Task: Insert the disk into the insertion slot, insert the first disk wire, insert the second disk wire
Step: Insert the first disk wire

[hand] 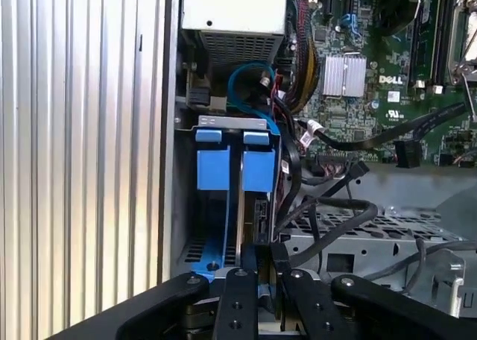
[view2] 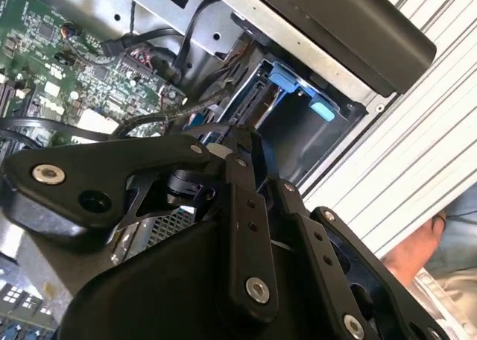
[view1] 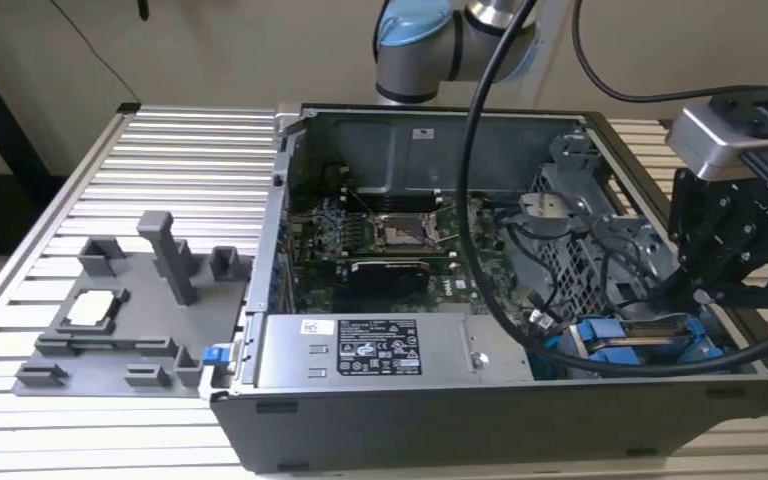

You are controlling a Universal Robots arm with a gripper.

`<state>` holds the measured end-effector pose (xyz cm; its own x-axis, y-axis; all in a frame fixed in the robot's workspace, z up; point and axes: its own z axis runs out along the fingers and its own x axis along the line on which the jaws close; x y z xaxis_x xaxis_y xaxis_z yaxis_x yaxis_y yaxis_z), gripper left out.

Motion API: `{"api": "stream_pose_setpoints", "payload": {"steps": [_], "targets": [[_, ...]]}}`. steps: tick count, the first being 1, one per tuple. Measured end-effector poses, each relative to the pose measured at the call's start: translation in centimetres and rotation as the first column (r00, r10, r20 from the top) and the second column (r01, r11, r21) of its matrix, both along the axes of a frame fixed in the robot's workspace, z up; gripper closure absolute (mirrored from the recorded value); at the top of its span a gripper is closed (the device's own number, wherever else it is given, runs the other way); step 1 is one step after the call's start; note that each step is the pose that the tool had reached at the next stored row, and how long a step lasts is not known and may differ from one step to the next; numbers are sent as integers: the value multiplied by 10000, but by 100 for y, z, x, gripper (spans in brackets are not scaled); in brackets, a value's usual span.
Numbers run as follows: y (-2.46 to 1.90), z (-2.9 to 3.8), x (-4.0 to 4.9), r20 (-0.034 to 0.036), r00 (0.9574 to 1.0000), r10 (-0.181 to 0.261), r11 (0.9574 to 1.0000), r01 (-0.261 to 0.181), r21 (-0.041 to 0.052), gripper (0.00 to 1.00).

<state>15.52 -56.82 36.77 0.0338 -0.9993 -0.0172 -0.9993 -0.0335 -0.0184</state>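
The disk [hand: 258,209] stands on edge in its bright blue carrier [hand: 223,168] inside the insertion slot [hand: 195,239], in the case's corner drive cage. In the exterior view the disk [view1: 644,330] and the slot [view1: 598,350] sit at the case's front right. My gripper [hand: 264,256] is nearly shut, its fingertips pinching the disk's exposed end. In the second wrist view the gripper [view2: 237,142] points into the slot [view2: 298,124]. A blue wire loop [hand: 250,75] and black wires [hand: 328,213] lie loose beside the cage.
The grey power-supply box [view1: 357,350] lies along the case's front, the motherboard [view1: 398,240] behind it. A grey fixture [view1: 131,320] stands on the ribbed table [view1: 157,180] at the exterior view's left. A person's hand [view2: 417,254] is near the table edge.
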Motion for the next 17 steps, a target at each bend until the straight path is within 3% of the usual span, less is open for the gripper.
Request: {"api": "stream_pose_setpoints", "payload": {"steps": [2,5,6,11,14,17], "targets": [[2,-13,0,35,10000,-81,9999,81,-68,81],[28,-25,0,89,9999,-80,9992,84,-403,81],[48,-32,0,107,9999,-79,9989,84,-457,81],[126,-61,0,291,9995,-81,9986,96,-518,81],[138,-79,0,421,9991,-102,9982,126,-585,81],[140,-90,1,449,9989,-116,9980,144,-622,81]]}}
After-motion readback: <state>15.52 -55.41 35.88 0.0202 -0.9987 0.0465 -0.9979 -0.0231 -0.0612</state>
